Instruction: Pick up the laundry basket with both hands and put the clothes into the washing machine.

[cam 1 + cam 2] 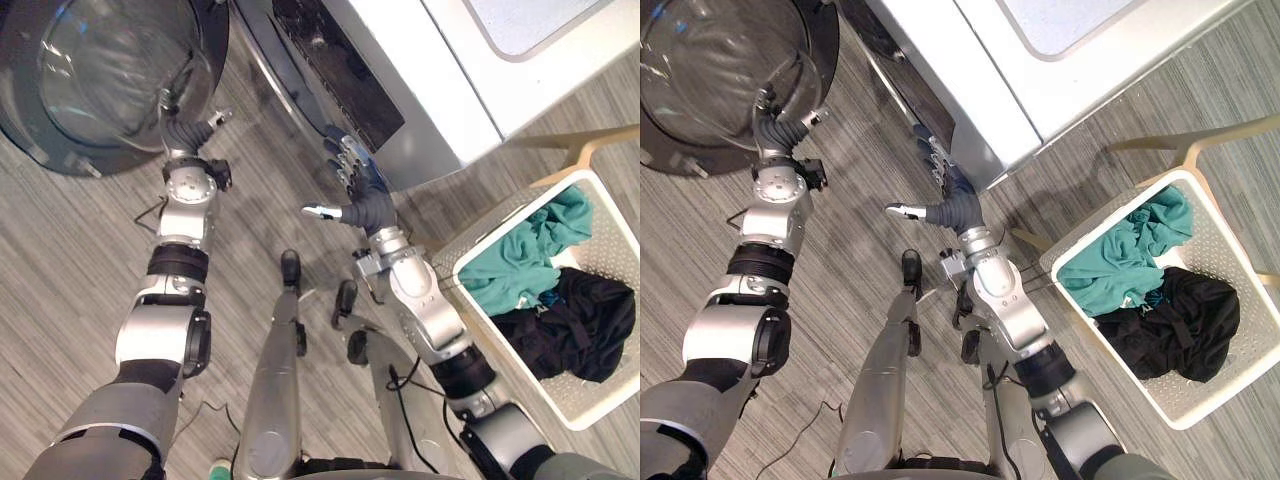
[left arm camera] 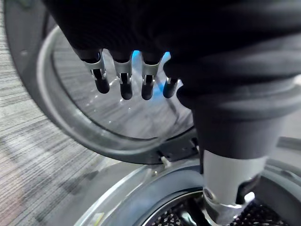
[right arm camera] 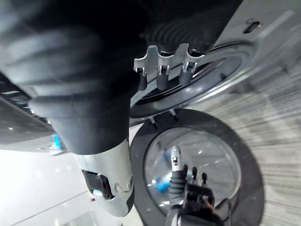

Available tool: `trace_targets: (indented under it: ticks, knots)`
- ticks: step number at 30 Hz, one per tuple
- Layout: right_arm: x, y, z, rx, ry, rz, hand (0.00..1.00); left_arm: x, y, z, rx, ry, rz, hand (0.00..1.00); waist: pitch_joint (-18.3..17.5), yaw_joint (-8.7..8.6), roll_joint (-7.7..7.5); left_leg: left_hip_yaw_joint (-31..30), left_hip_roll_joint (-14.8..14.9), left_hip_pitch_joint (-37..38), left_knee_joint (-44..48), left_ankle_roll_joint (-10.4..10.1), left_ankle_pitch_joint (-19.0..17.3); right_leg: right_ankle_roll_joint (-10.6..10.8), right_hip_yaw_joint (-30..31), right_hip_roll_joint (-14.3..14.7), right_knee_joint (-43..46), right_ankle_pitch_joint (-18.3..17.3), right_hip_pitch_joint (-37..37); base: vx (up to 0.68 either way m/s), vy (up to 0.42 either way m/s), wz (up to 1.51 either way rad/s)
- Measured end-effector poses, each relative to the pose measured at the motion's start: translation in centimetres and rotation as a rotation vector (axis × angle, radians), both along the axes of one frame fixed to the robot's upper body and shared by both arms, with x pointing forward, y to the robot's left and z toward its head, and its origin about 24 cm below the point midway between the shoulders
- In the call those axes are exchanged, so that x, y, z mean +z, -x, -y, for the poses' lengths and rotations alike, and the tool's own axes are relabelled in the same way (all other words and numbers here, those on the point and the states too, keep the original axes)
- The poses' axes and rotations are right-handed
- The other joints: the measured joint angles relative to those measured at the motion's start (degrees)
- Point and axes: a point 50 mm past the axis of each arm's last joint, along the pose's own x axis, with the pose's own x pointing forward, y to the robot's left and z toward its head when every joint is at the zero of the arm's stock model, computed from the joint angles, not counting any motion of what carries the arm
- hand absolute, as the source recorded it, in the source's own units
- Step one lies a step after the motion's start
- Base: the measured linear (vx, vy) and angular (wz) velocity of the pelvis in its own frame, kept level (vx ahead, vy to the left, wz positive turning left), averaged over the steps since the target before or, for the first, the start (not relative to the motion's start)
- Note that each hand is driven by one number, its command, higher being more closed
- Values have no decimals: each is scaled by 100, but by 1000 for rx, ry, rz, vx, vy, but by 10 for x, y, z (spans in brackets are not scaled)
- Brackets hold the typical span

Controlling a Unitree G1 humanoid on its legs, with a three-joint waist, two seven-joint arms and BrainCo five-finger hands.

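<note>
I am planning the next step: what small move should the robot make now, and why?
Probably turn the right hand toward the laundry basket: the washer door is already open, the left hand too holds nothing, and the clothes lie in it.

you're looking at a white washing machine (image 1: 450, 90) with a glossy black front panel; its door (image 1: 100, 70) is a dark grey ring around clear glass. the floor (image 1: 60, 260) is grey with fine wood-grain streaks. the laundry basket (image 1: 1240, 265) is off-white, dotted with small holes, the separate frame behind it pale wood. one garment (image 1: 520, 255) is teal, the other garment (image 1: 570, 325) black. the left hand (image 1: 185, 130) and right hand (image 1: 355, 185) are silver, dark-tipped, with dark ribbed covers.
</note>
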Motion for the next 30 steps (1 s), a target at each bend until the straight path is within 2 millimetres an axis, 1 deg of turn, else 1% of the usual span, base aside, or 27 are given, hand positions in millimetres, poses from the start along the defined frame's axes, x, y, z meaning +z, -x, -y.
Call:
trace_targets:
  ticks: [1,2,3,5,6,7,8,9,11,12,14,15,16,17,18,20,21,22,23,24,26,27,28,29,30]
  knots:
    - [-2,4,4,-3,-3,4,0,5,0,4,-19,-9,19,0,-5,-13,-30,27,-1,-17,7,29,-21,-1,21,0,-27,1,-3,0,26,-14]
    - [-4,7,7,1,-1,5,0,12,1,3,-16,-13,33,0,-1,-33,-119,75,-2,-35,23,41,-31,-1,56,-4,-63,1,-14,-3,30,-16]
    - [-5,9,9,0,-1,2,0,14,2,0,-7,-13,36,0,6,-31,-166,96,-1,-51,44,58,-44,0,80,-5,-73,0,-28,-18,24,-20]
    - [-11,17,20,-15,-16,-2,0,23,8,-14,37,-20,64,0,2,-58,-193,119,-2,-216,153,99,-74,5,62,-25,-97,-4,-136,-21,20,-14]
    - [-13,19,23,-24,-19,-6,0,25,9,-20,57,-26,63,0,5,-75,-197,119,-2,-256,188,107,-79,4,45,-30,-96,-4,-157,0,0,0]
    - [-16,19,30,-49,-24,-19,0,26,14,-34,101,-20,60,0,13,-124,-211,119,6,-307,246,119,-87,4,15,-35,-88,-4,-172,0,0,0]
    - [-20,19,37,-80,-28,-34,0,25,20,-47,141,-22,54,0,30,-133,-245,119,13,-307,284,125,-94,3,5,-39,-62,-4,-163,-4,5,3]
    - [-22,19,40,-92,-29,-41,0,24,22,-53,163,-26,50,0,40,-132,-266,119,19,-302,309,133,-102,3,-1,-38,-54,-4,-152,2,-10,4]
    - [-27,20,50,-136,-37,-58,0,10,33,-76,235,-19,7,0,47,-115,-279,117,40,-302,389,140,-132,3,-43,-38,-48,-4,-111,0,0,0]
    - [-27,20,51,-141,-38,-60,0,4,36,-80,249,-8,-6,0,47,-113,-279,118,43,-298,411,145,-141,3,-45,-38,-41,-5,-101,0,0,0]
    - [-28,21,56,-167,-28,-51,0,-21,45,-93,289,17,-65,0,47,-116,-280,123,39,-250,470,154,-150,-3,-71,-60,30,-2,-61,0,0,0]
    - [-28,21,56,-171,-21,-50,0,-28,47,-95,295,22,-80,0,49,-118,-281,124,37,-224,489,160,-155,-3,-82,-69,52,-2,-35,0,0,0]
    - [-30,21,57,-187,2,-49,0,-45,49,-94,294,26,-121,0,51,-113,-281,137,33,-114,494,169,-166,-3,-88,-81,55,-2,76,0,0,0]
    - [-33,22,59,-208,28,-50,0,-65,53,-89,282,31,-155,0,52,-105,-282,166,27,52,500,179,-204,-8,-86,-98,52,-6,235,0,0,0]
    - [-35,23,61,-225,46,-53,0,-75,54,-85,270,38,-170,0,51,-101,-282,194,23,148,504,188,-225,-15,-83,-112,49,-12,321,2,20,-8]
    - [-45,24,67,-280,96,-79,0,-116,65,-64,218,76,-226,0,51,-46,-283,358,-21,530,537,209,-360,-115,-60,-200,36,-123,663,-22,41,-20]
    - [-50,24,70,-301,118,-93,0,-133,70,-55,198,96,-251,0,49,-9,-283,455,-27,664,552,211,-410,-96,-14,-235,65,-193,749,-32,37,-29]
    - [-53,23,72,-312,133,-104,0,-143,74,-51,186,101,-273,0,49,6,-283,512,-27,741,564,235,-441,-100,34,-244,74,-204,803,-38,44,-33]
    - [-60,20,73,-332,167,-132,0,-161,80,-43,168,102,-318,0,49,6,-283,594,-28,860,572,223,-489,-122,108,-250,82,-221,881,-33,46,-44]
    - [-74,17,78,-365,217,-186,0,-191,92,-29,129,103,-406,0,49,2,-283,738,-27,1070,571,220,-520,-122,246,-256,91,-220,1009,-45,67,-49]
    - [-93,14,85,-399,277,-273,0,-226,110,-10,62,118,-518,0,44,-17,-285,950,-15,1366,605,255,-597,-109,495,-235,88,-203,1198,-30,70,-65]
    - [-106,14,89,-416,309,-328,0,-249,126,1,28,134,-599,0,17,-31,-300,1157,29,1591,673,251,-723,-62,747,-187,49,-168,1327,-18,73,-86]
    - [-111,14,91,-425,327,-350,0,-262,135,5,14,144,-645,0,-18,-32,-305,1281,57,1698,709,265,-806,-36,890,-164,25,-157,1395,-15,90,-125]
    - [-120,12,96,-449,370,-385,0,-285,155,11,-11,156,-740,0,-107,-71,-308,1573,125,1907,784,270,-964,-57,1087,-147,-36,-180,1516,-2,76,-110]
    - [-123,12,98,-458,383,-399,0,-294,165,13,-17,160,-783,0,-173,-133,-302,1683,160,1970,835,261,-1044,-58,1043,-194,-62,-191,1547,7,100,-132]
